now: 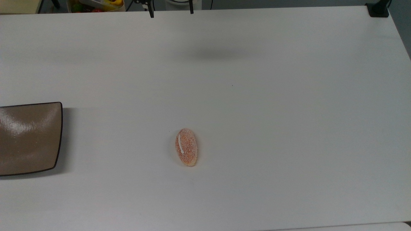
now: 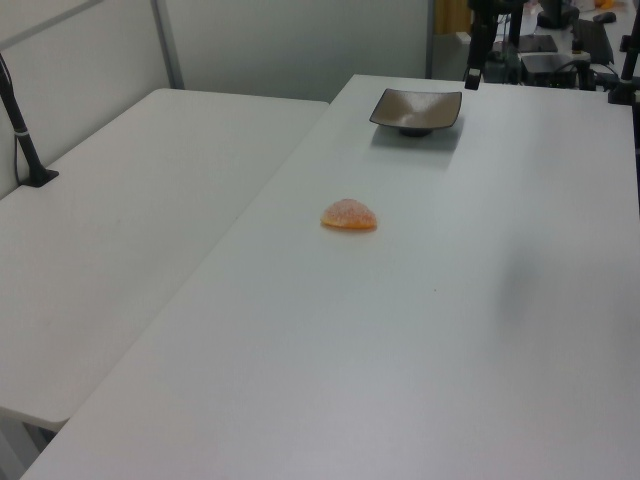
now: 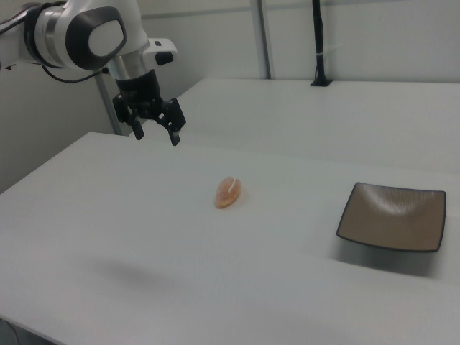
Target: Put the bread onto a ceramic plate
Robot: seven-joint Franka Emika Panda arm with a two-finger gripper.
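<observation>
The bread is a small oval orange-pink bun with a white streak, lying alone on the white table near its middle. It also shows as the bread and the bread. The ceramic plate is a glossy brown square with nothing on it, cut off by the top view's left edge; it also shows as the plate and the plate. My gripper hangs open and empty in the air, well above the table and back to the right view's left of the bread. Its fingertips poke in at the top view's upper edge.
A second white table adjoins along the left view's left. A black post is clamped at its far side. A black clamp sits on the top view's upper right corner. A bin of coloured items lies beyond the table.
</observation>
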